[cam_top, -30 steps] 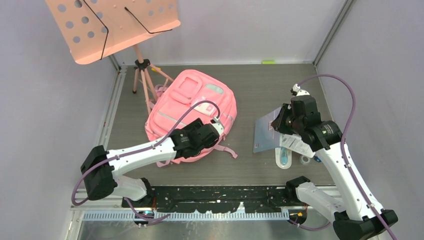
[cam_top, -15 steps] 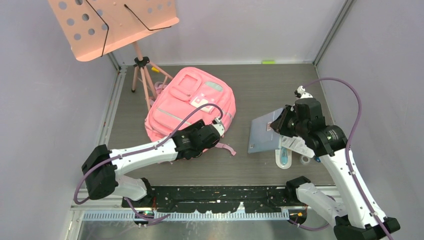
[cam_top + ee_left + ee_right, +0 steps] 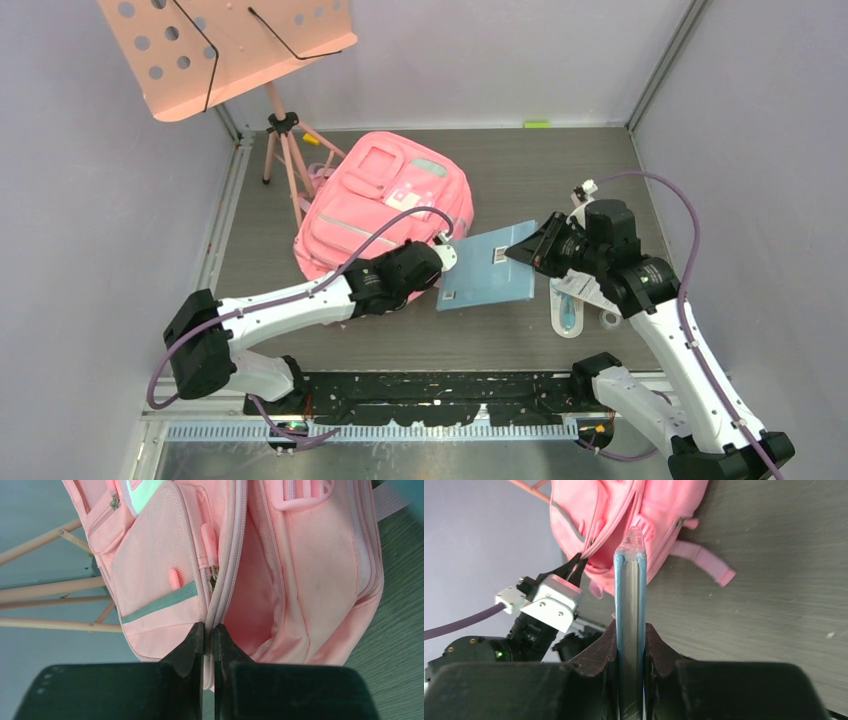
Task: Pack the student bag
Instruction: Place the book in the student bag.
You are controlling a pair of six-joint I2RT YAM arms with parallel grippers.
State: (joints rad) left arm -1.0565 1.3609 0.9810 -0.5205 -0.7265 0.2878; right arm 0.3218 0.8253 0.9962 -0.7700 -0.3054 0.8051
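Note:
The student bag [image 3: 375, 205], a big pink backpack, lies at the back left of the floor with its main zip parted. My left gripper [image 3: 446, 246] is shut on the bag's zip edge at its near right corner; in the left wrist view the black fingertips [image 3: 196, 635] pinch the pink seam, and the open inside [image 3: 252, 595] shows to their right. A thin blue book [image 3: 485, 270] hangs just right of the bag, with my right gripper [image 3: 522, 252] shut on its right edge. Seen edge-on in the right wrist view, the book [image 3: 630, 590] points at the student bag [image 3: 624, 510].
A salmon perforated music stand [image 3: 225, 50] on a tripod [image 3: 285, 150] stands close behind the bag on the left. A clear bluish case [image 3: 567, 315] and a small ring [image 3: 609, 318] lie under my right arm. Grey walls close in on both sides.
My left gripper has closed on the bag's zip edge. My right arm has swung the blue book leftward, from the right of the floor to beside the bag.

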